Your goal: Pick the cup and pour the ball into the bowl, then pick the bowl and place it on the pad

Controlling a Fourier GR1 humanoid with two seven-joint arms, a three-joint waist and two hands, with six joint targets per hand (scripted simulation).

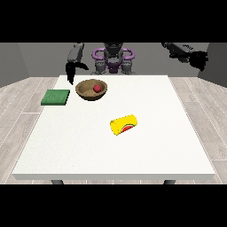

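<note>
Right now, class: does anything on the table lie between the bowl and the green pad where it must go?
Nothing visible does. The wooden bowl, with the red ball inside, sits just right of the green pad in the view, with only bare table between them. The yellow cup lies on its side nearer the camera.

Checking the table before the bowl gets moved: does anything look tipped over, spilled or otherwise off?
Yes: the yellow cup lies on its side near the table's middle, apart from everything else. The red ball sits inside the wooden bowl, which stands upright beside the green pad, not on it.
</note>
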